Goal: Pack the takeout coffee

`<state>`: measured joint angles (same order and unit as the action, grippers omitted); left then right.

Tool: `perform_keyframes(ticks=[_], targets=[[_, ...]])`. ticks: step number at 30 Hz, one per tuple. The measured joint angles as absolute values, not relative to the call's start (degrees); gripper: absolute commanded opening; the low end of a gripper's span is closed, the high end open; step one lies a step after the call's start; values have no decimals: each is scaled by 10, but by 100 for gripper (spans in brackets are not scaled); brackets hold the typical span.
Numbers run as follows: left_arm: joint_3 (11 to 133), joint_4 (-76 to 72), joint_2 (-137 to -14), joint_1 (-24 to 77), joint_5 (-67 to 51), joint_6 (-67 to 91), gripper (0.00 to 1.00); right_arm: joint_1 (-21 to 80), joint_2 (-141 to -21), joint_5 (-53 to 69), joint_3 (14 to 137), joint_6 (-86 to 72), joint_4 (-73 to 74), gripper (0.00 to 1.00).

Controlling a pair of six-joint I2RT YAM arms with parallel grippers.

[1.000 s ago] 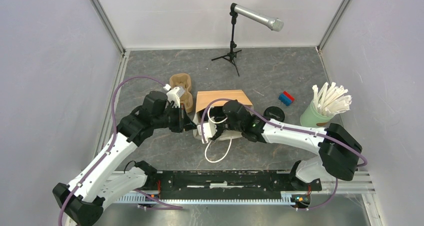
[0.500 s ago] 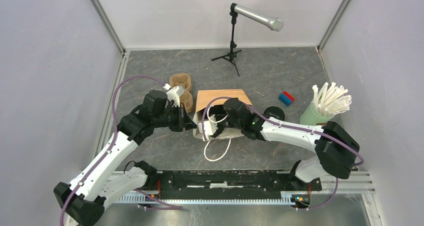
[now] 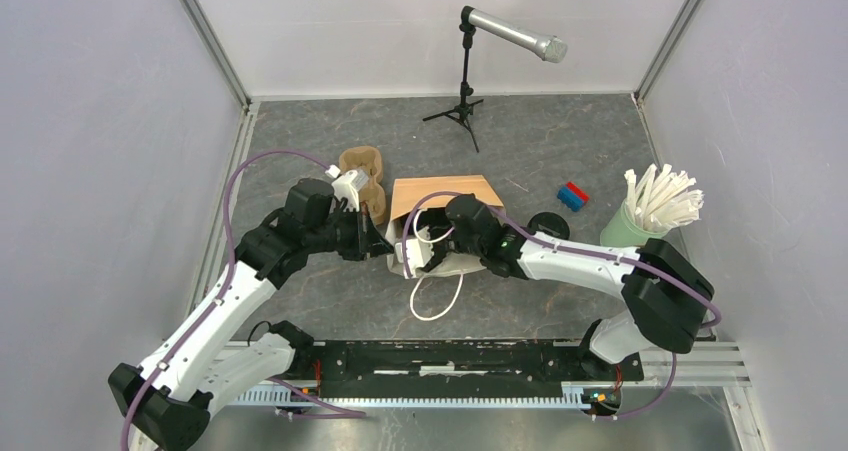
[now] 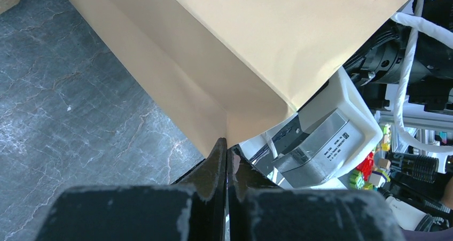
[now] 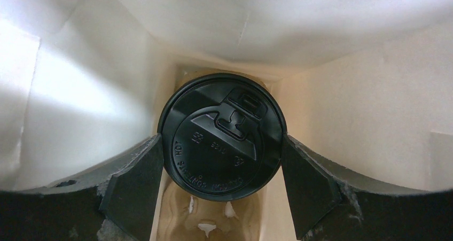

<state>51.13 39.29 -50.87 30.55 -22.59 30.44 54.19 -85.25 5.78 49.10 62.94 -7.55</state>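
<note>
A brown paper bag [image 3: 445, 196] sits mid-table with its mouth toward the arms. My left gripper [image 3: 385, 249] is shut on the bag's edge [image 4: 227, 145] at the left of the mouth. My right gripper [image 3: 415, 256] reaches inside the bag. In the right wrist view the takeout coffee's black lid [image 5: 221, 137] fills the gap between the fingers [image 5: 133, 179], which touch it on both sides. A brown moulded carrier [image 5: 213, 219] lies in the bag under the cup. The cup's white wall is hidden by its lid.
A second brown carrier [image 3: 362, 171] lies left of the bag. A round black lid [image 3: 548, 226] shows right of the bag. A green cup of straws [image 3: 650, 216] stands far right, near a red and blue block [image 3: 573, 196]. A microphone stand [image 3: 465, 91] is at the back.
The right arm has shifted slightly deeper into the bag with the cup. The left gripper holds the bag's edge in the same place.
</note>
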Motion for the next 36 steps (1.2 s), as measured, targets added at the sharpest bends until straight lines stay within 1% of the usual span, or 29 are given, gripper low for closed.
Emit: perform_keyframes(ticks=[16, 19, 21, 25, 28, 32, 36], targets=[[511, 386, -515, 303, -226, 305, 2, 536, -890, 54, 503, 631, -109, 61], [511, 386, -515, 302, -226, 305, 2, 535, -891, 53, 504, 628, -114, 62], [511, 385, -515, 302, -226, 305, 2, 534, -891, 53, 504, 625, -115, 68], [511, 385, -515, 302, -226, 305, 2, 533, -891, 54, 504, 622, -116, 78], [511, 386, -515, 302, -226, 305, 2, 532, -888, 54, 502, 618, -116, 82], [511, 389, -515, 300, -227, 305, 2, 530, -875, 55, 495, 615, -112, 91], [512, 393, -515, 297, -231, 305, 2, 526, -858, 54, 486, 613, -99, 95]])
